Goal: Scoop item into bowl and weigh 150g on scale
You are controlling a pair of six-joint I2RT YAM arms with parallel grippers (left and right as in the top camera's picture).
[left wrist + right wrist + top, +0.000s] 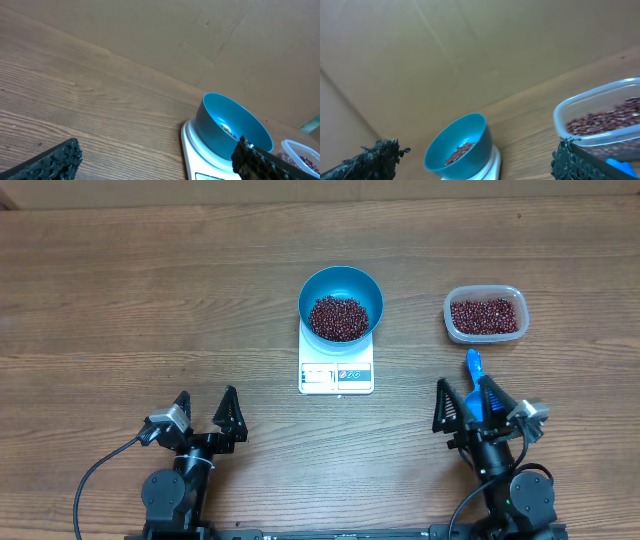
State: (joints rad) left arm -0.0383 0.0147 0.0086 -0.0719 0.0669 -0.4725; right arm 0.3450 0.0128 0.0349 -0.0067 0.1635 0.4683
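The blue bowl (pixel 340 302) stands on the white scale (pixel 336 374) at the table's middle, with a heap of dark red beans (pixel 338 317) inside it. More beans fill a clear plastic tub (pixel 485 315) to the right. My left gripper (pixel 207 407) rests near the front left, open and empty. My right gripper (pixel 466 398) is moving at the front right, open, with a small blue scoop (pixel 474 385) lying on the table well below its fingers. The bowl (pixel 233 129) (pixel 458 147) shows in both wrist views, with the scale (pixel 196 155) under it.
A cardboard wall (pixel 210 35) rises behind the table's far edge. Bare wooden tabletop (pixel 130 300) stretches to the left of the scale. The tub (pixel 605 120) sits just ahead of my right finger (pixel 575 162).
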